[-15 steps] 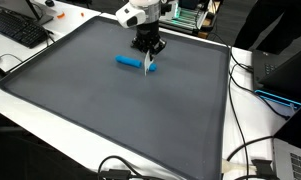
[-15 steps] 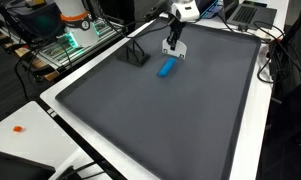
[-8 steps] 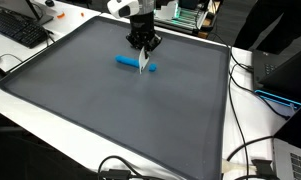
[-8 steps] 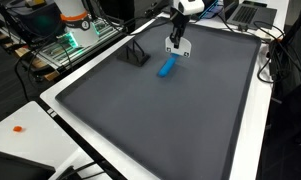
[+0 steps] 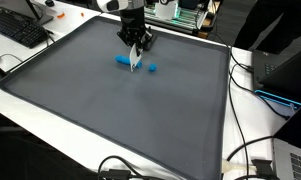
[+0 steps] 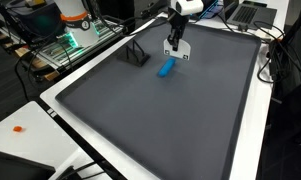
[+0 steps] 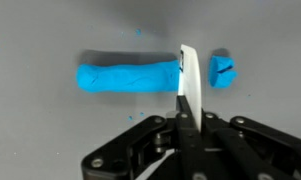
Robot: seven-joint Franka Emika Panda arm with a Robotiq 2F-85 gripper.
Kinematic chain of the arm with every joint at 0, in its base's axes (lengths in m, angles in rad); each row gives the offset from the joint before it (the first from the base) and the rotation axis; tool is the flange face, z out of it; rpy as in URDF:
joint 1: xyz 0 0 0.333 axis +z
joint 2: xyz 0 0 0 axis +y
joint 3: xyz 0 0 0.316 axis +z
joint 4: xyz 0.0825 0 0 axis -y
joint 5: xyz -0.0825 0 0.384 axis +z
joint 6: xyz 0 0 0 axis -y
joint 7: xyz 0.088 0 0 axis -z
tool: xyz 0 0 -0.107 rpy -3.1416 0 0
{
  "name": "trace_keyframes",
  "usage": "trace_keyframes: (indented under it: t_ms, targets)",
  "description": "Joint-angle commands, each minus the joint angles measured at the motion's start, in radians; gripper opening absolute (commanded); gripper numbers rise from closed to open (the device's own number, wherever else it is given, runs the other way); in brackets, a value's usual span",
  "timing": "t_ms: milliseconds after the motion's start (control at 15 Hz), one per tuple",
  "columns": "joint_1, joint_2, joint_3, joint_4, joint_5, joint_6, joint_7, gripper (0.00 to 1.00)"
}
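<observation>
The gripper (image 7: 185, 128) is clamped shut on a thin white blade (image 7: 187, 72), which points down over a long blue roll, near its cut end. The long roll (image 7: 128, 77) is beneath it, reaching out to its 9 o'clock, and a small piece (image 7: 221, 72) sits at its 3 o'clock, just apart. In both exterior views the roll lies toward the worktop's far edge, and in the second a black object (image 6: 137, 54) stands near it at 10 o'clock.

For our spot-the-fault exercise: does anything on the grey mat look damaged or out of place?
The blue roll is cut: a small end piece lies apart from it on the mat. In the wrist view, the white blade held by the gripper shows between them.
</observation>
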Motion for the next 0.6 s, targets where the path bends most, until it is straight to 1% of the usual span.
trace_keyframes:
  t_ms: [0, 533]
  targets:
    - [-0.012, -0.002, -0.009, -0.006, -0.024, -0.011, -0.024, 0.01]
    - [-0.021, 0.015, -0.01, -0.026, -0.026, 0.021, -0.054, 0.01]
